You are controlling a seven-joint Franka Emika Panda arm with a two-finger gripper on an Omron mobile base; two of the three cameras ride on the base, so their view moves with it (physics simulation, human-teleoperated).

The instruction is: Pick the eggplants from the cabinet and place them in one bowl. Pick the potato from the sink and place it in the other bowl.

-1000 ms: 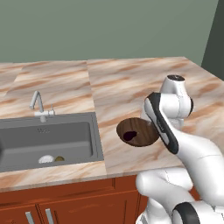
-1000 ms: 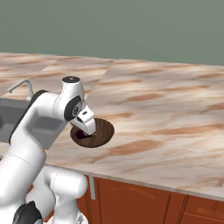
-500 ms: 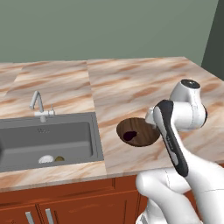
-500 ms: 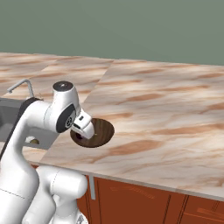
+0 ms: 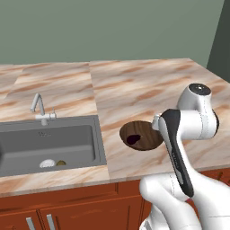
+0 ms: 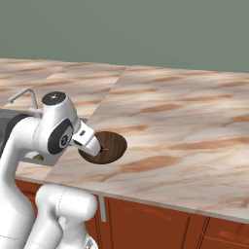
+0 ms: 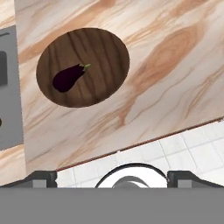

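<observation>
1 eggplant [image 7: 68, 77] lying in the wide dark wood bowl [image 7: 105, 48] on the marble surface [image 5: 148, 90], end effector [image 7: 111, 177] open and empty above it, potato [image 5: 61, 163] in the sink [image 5: 27, 148] beside a white round object [image 5: 46, 164]

An eggplant [image 7: 68, 77] lies in the bowl [image 5: 148, 131] on the counter [image 5: 143, 94], right of the sink [image 5: 49, 143].

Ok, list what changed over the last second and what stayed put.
The arm shifted slightly. The gripper stayed open and empty, nothing taken or released. Unmoved: one eggplant in the brown bowl, the potato in the sink.
</observation>
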